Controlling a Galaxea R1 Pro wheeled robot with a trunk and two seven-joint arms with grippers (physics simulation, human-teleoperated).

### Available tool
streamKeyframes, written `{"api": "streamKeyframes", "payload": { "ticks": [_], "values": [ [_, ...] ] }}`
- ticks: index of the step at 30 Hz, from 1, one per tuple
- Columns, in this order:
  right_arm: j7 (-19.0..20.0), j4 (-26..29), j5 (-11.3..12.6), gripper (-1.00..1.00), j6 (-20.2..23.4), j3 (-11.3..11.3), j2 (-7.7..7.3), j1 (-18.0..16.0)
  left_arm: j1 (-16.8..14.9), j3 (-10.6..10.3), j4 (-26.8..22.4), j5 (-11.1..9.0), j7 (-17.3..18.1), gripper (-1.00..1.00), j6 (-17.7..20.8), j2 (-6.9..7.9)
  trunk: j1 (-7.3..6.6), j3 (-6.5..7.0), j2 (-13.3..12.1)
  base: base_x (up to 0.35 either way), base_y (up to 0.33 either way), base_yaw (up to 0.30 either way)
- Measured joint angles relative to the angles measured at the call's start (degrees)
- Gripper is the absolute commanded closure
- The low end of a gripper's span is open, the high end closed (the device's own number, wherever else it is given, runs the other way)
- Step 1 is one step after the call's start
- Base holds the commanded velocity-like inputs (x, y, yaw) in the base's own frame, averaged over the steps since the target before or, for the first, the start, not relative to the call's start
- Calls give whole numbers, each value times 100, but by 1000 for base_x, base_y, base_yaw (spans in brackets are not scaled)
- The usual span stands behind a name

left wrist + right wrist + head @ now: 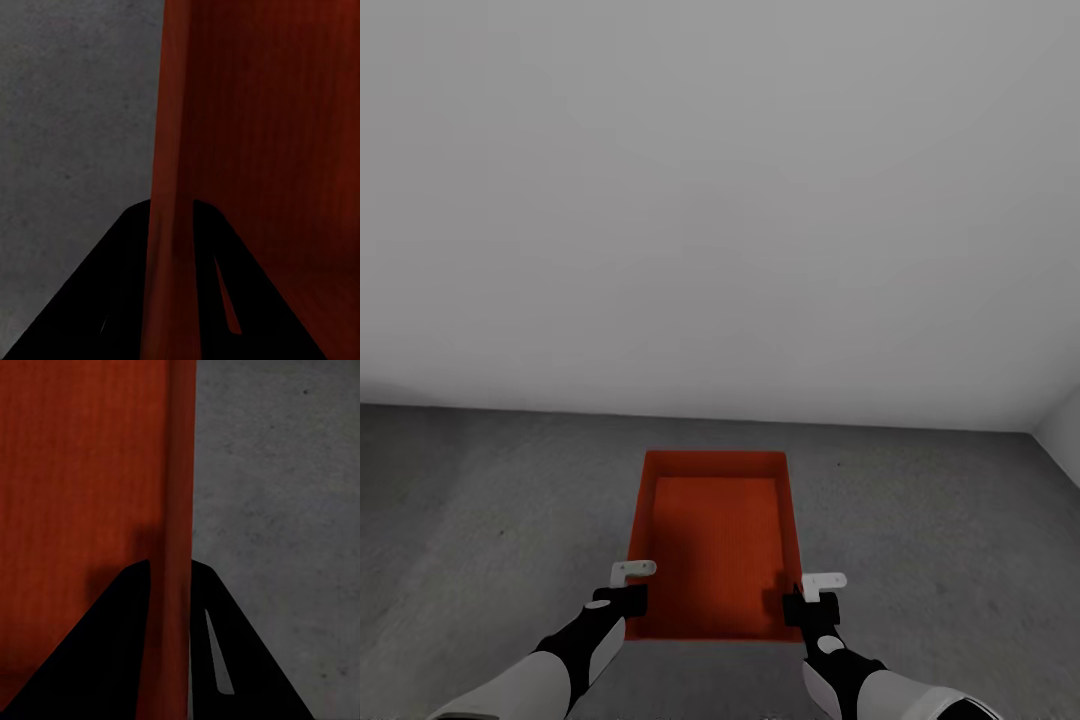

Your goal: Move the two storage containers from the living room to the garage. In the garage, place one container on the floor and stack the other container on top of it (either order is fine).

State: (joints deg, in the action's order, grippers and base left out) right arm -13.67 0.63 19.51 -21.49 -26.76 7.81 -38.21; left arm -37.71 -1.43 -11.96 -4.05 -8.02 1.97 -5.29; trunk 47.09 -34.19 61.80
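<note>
One red-orange open-top storage container (715, 540) lies lengthwise in front of me over the grey concrete floor (480, 520) of the garage. My left gripper (630, 598) is shut on the near end of its left wall, and my right gripper (801, 605) is shut on the near end of its right wall. In the left wrist view the gripper (171, 217) has its dark fingers on either side of the container (262, 135) wall. The right wrist view shows that gripper (169, 577) pinching the container (75, 472) wall in the same manner. I cannot tell whether the bin touches the floor.
A plain white wall (720, 200) stands just beyond the container's far end, meeting the floor in a straight line. A second white wall (1063, 430) forms a corner at the far right. Bare concrete extends to both sides of the bin.
</note>
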Motion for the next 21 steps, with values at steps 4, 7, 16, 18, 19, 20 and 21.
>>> {"api": "streamKeyframes", "payload": {
  "ticks": [4,7,16,18,19,20,21],
  "values": [
    [0,0,0,100,0,1,0,0,-1,-1,0,0,0,100,0,0,0,-37,0,0,0,0],
    [0,0,0,100,-1,1,0,0,-1,-1,0,0,0,100,0,0,0,-64,0,0,0,0],
    [0,0,0,100,0,-1,0,1,2,1,0,0,0,100,0,0,0,-147,0,0,0,0],
    [0,0,0,100,-1,1,0,0,-1,-4,0,-2,-1,100,0,0,0,-165,0,0,0,0],
    [0,1,0,100,-1,3,0,2,-1,-5,1,-3,-1,100,0,0,0,-175,0,0,0,0],
    [-1,1,0,100,-2,3,0,1,-2,-5,1,-2,-1,100,0,0,0,-184,0,0,0,0],
    [0,0,0,100,-1,1,0,1,0,-2,0,-1,0,100,0,0,0,-193,0,0,0,0]
  ]
}}
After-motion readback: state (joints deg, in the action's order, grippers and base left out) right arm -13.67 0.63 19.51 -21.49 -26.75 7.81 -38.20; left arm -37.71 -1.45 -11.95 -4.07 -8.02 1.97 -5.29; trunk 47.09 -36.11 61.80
